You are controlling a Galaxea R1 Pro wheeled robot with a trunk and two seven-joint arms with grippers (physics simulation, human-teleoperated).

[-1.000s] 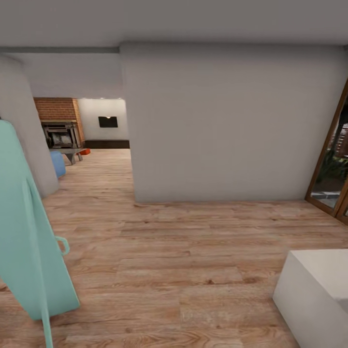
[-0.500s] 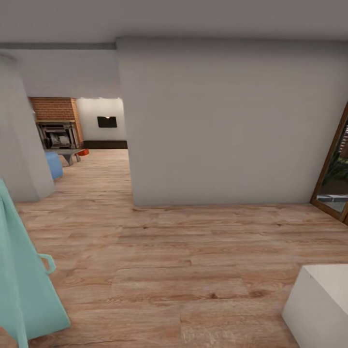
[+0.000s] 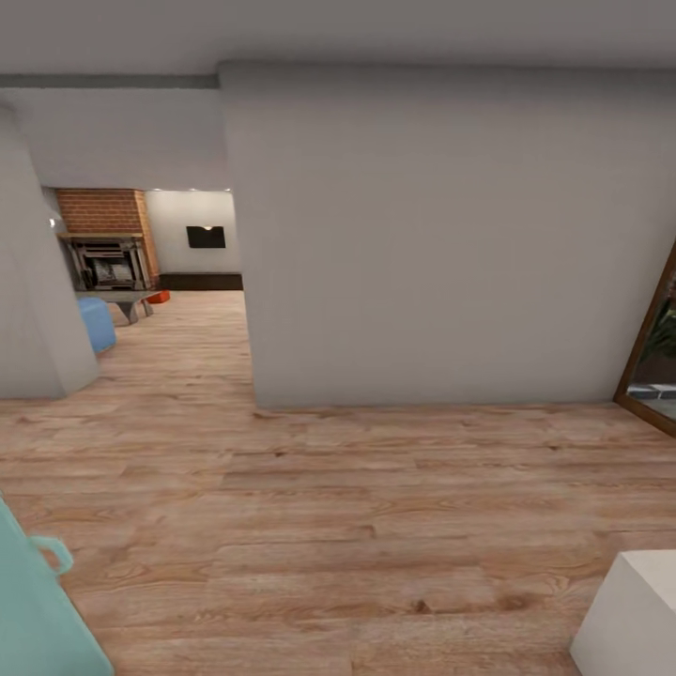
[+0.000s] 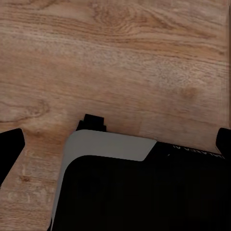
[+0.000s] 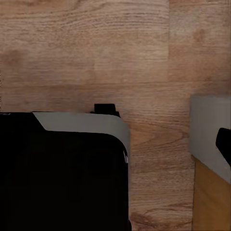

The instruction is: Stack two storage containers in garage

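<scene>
Closest in, the left pincer [image 4: 115, 144] hangs over the wood-plank floor [image 3: 376, 526], its two dark fingertips wide apart with nothing between them. Of the right pincer [image 5: 223, 144] a single dark tip shows at the frame edge, so I cannot tell whether it is apart or together.

In the head view a teal object [image 3: 38, 610] sits low on the left and a white block [image 3: 638, 610] low on the right. Beyond them a plain white wall [image 3: 432, 244] blocks the middle, with an opening to its left.

Through that opening lies the living room: blue sofa [image 3: 97, 324], glass table [image 3: 117, 299], brick fireplace [image 3: 99, 211]. A small orange-red patch beside the table is probably one storage container [image 3: 161, 297], well apart from the robot. Thin-walled and lidless, it should be light but flex if pinched hard, so a hold on two opposite rims with both arms looks best
</scene>
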